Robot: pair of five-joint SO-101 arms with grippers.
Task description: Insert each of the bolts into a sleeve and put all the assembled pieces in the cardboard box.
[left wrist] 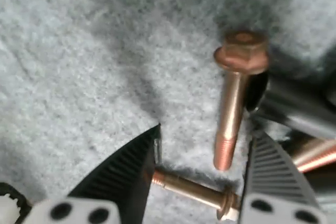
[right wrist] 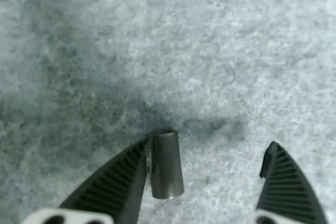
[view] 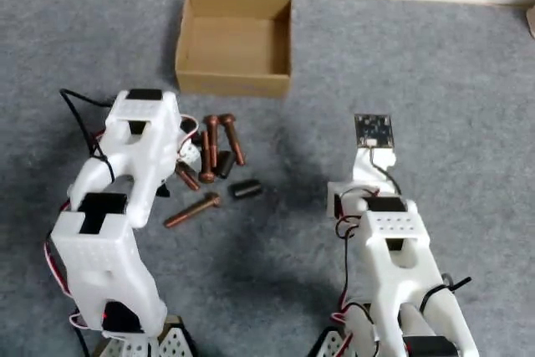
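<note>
Progress looks close to nil: the cardboard box (view: 234,43) stands empty at the far side of the grey bench (view: 451,64), and no bolt that I can see sits in a sleeve. Copper bolts (view: 213,148) lie loose in a heap just in front of the box, toward the arms, with one dark sleeve (view: 245,190) beside them, slightly farther from the box. Every pairing and every drop-off is, by my judgement, yet to be done.

The left pincer (left wrist: 207,132) is spread wide and low over that heap. It straddles one bolt (left wrist: 194,190) lying crosswise between its fingers, with nothing clamped. The right pincer (right wrist: 211,141), off to the right of the box and nearer the arms, gapes too. A second sleeve (right wrist: 167,165) rests against one finger (right wrist: 126,177), not gripped.
</note>
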